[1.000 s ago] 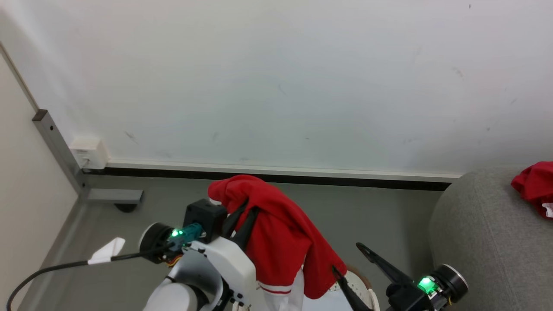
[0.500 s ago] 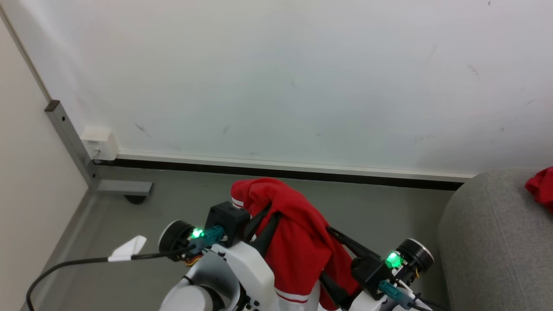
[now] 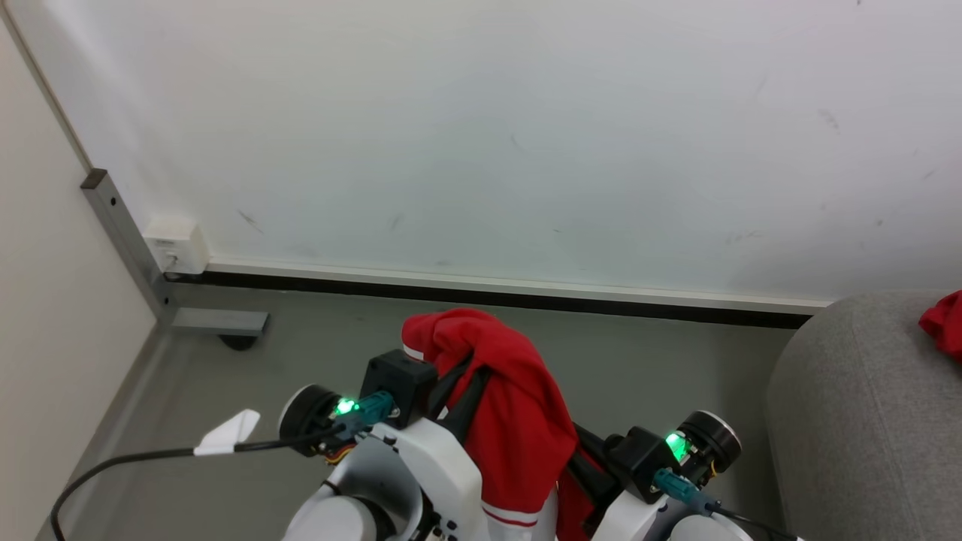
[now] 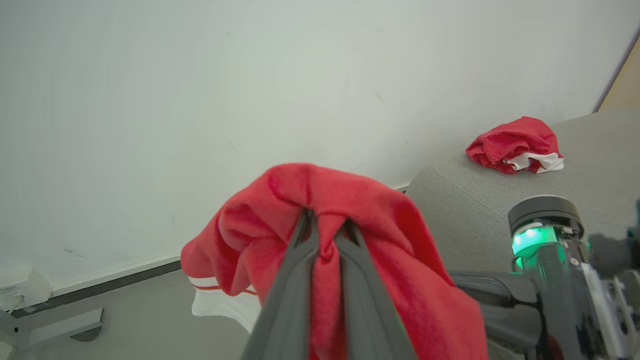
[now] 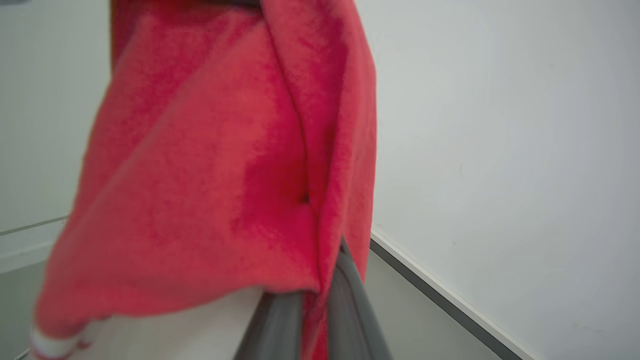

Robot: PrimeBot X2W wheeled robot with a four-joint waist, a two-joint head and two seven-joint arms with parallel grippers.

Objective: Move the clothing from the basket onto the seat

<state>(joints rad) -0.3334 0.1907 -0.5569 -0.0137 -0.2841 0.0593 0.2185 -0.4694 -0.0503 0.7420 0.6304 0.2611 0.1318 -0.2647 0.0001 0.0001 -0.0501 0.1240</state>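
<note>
Starting with the red garment (image 3: 511,428): hangs in mid-air, well clear of the grey floor (image 3: 676,361), bunched into a hump at the top and trailing down to a white panel with a thin red stripe at the bottom of the head view. Pinched at that top fold by the left gripper (image 4: 326,227), fingers narrow, clamped with a ridge of red cloth squeezed between them. Caught lower down on the hanging side by the right gripper (image 5: 322,280) too, fingers drawn close together, a strip of fabric running up between them and the rest spilling off to the left in the right wrist view. Over to the robot's right, the grey seat (image 3: 849,421), rounded corner nearest, just beside the right arm. Up on its top, near the edge by the wall, a second red garment (image 4: 515,145), crumpled in a heap with a bit of white showing, well apart from the one in the air. Behind it all, a pale wall (image 3: 526,135) with white skirting and a dark strip along its foot. At the left, a grey metal post (image 3: 120,233), a small white box (image 3: 174,244) beside it, and a black cable (image 3: 128,457) with a white tag off the left arm.
</note>
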